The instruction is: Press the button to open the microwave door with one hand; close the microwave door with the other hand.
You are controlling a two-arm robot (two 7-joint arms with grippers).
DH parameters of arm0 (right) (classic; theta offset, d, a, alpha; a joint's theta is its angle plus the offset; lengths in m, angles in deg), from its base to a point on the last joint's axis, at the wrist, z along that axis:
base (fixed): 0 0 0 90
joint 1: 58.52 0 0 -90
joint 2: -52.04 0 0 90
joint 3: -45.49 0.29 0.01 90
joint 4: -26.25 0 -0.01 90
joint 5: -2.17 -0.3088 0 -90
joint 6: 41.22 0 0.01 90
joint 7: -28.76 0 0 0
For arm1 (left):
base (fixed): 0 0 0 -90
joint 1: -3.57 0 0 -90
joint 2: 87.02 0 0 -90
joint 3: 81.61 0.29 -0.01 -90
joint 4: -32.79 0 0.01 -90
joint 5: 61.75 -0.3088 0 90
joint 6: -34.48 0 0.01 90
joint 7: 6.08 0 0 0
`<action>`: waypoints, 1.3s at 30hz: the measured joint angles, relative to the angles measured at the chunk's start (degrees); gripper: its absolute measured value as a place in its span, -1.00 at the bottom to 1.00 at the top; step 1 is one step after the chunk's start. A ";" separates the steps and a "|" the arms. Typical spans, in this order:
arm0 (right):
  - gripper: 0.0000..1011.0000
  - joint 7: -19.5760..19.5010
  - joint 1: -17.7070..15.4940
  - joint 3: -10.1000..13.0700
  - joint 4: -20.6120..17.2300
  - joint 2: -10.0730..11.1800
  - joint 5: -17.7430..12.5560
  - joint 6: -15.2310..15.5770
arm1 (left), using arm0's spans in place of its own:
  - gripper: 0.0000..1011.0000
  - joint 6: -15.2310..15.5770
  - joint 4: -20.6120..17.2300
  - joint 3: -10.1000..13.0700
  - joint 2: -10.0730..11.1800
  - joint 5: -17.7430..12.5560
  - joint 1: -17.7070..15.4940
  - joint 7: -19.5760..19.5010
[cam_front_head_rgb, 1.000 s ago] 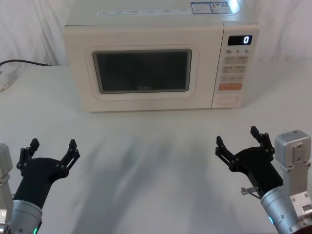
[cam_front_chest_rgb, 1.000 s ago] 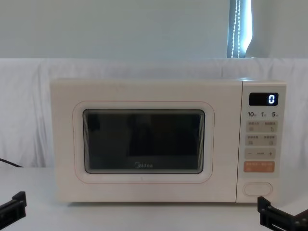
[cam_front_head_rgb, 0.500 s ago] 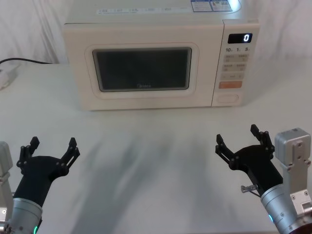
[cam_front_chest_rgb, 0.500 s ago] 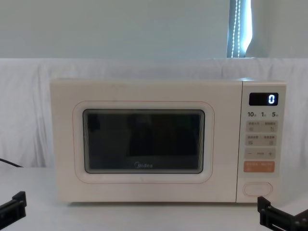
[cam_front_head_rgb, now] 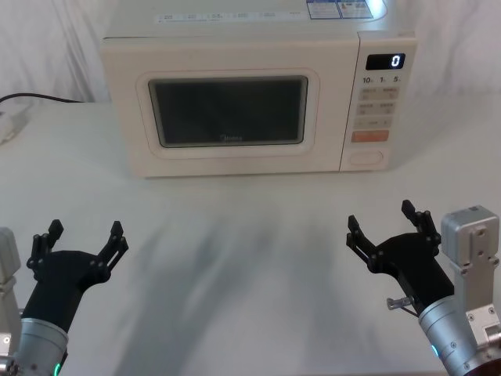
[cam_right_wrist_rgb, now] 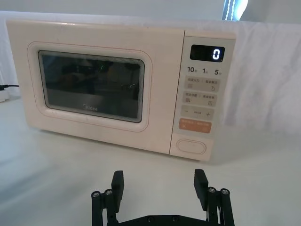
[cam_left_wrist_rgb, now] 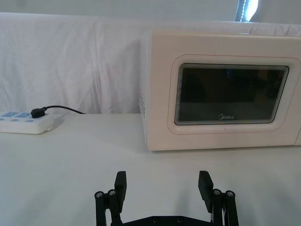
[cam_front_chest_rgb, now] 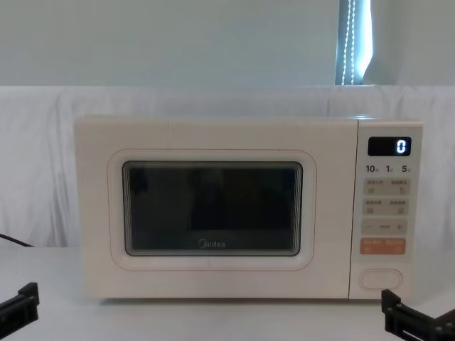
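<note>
Nothing is seen to have moved since the earlier frames; both arms are held as before. On the white tabletop (cam_front_head_rgb: 250, 258), the microwave (cam_front_head_rgb: 258, 94) is set at the far side. Its microwave door (cam_front_head_rgb: 227, 113) is shut flush. At the right panel's bottom, the button (cam_front_head_rgb: 365, 159) is found below the orange key (cam_front_head_rgb: 369, 137); the display (cam_front_head_rgb: 385, 62) reads 0. Near left, the left end effector (cam_front_head_rgb: 83, 239) is kept with fingers spread, well apart from the door. Near right, the right end effector (cam_front_head_rgb: 387, 227) is likewise spread, short of the button. A power strip (cam_left_wrist_rgb: 23, 123) is noted far left, apparently with one plug in.
</note>
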 joint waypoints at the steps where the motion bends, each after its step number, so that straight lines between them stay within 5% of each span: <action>1: 0.94 0.00 0.00 0.00 0.00 0.00 0.00 0.00 | 0.98 0.00 0.00 0.00 0.00 0.00 0.00 0.00; 31: -0.83 0.00 0.00 0.00 0.00 0.00 0.00 0.00 | 0.98 0.00 0.00 0.00 0.00 0.00 0.00 0.00; 39: -1.00 0.00 0.00 0.00 0.00 0.00 0.00 0.00 | 0.98 0.00 0.00 0.00 0.00 0.00 0.00 0.00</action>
